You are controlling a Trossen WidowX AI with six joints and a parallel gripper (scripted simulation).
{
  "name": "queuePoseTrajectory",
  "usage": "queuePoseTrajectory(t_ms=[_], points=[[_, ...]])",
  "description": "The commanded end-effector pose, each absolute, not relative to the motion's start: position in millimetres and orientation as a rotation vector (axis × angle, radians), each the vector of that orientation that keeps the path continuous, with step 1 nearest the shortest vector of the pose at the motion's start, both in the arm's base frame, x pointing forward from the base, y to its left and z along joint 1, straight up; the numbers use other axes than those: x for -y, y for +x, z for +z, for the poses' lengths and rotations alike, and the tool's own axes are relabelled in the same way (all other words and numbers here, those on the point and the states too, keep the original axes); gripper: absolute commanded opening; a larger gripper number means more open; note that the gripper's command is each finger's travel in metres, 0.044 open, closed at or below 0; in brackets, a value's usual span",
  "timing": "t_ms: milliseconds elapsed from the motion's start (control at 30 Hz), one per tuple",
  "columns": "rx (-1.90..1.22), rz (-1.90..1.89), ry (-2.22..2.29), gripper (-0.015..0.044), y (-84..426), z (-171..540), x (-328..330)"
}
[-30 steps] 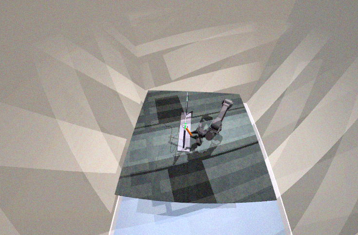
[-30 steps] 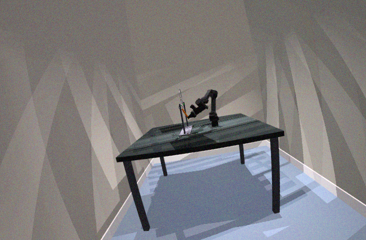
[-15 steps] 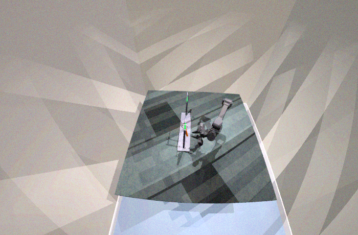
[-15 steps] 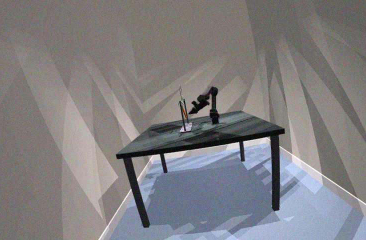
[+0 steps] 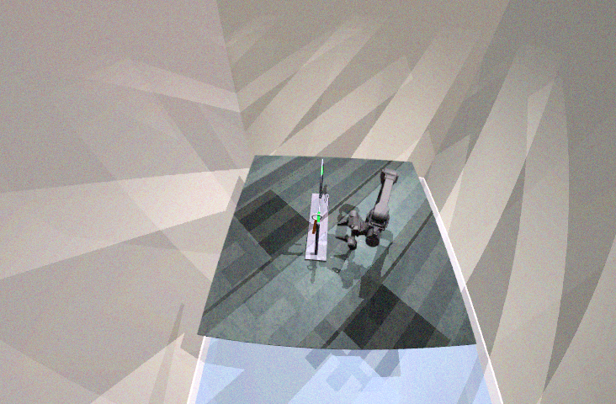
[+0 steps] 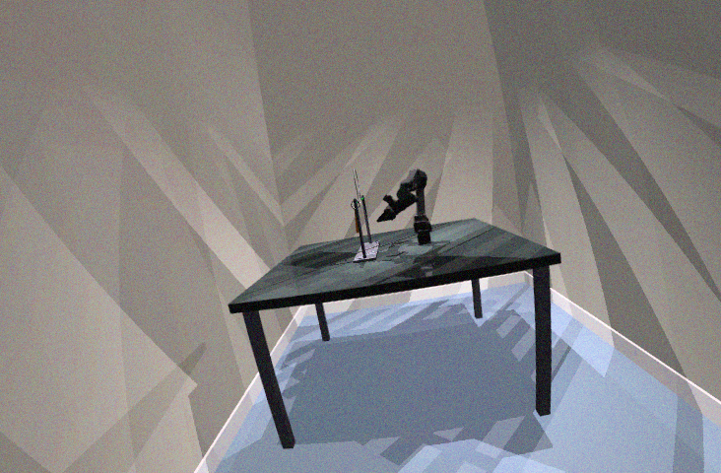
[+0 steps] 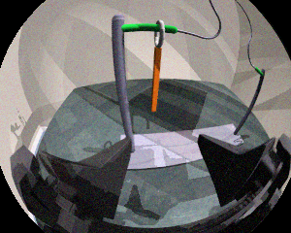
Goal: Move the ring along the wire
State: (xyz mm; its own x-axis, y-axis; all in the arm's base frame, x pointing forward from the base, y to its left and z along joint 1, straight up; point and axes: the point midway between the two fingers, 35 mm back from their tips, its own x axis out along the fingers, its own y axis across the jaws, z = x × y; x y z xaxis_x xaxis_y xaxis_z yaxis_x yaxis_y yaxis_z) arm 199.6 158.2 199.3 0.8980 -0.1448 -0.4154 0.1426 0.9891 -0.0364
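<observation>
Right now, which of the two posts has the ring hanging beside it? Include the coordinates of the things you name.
The post [image 7: 120, 73] nearer the tool [image 7: 167, 140]; the other [image 7: 252, 106] has only bare wire.

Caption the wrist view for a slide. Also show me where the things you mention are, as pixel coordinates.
Open gripper [image 5: 338, 229] [image 6: 379, 219] [image 7: 167, 140] before the orange-handled ring [image 5: 314, 227] [image 6: 358, 225] [image 7: 155, 80], hanging on the wire's green part [image 5: 319, 216] [image 7: 143, 27].
</observation>
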Motion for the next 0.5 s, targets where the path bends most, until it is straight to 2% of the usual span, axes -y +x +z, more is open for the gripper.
queuePoseTrajectory(t_ms=[0, 33, 467], points=[[-0.422, -0.15, -0.004, 0.0423, 193.4, 204.1, -158.0], [-0.422, -0.15, -0.004, 0.044, 193.4, 204.1, -158.0], [-0.422, -0.15, -0.004, 0.044, 193.4, 204.1, -158.0]])
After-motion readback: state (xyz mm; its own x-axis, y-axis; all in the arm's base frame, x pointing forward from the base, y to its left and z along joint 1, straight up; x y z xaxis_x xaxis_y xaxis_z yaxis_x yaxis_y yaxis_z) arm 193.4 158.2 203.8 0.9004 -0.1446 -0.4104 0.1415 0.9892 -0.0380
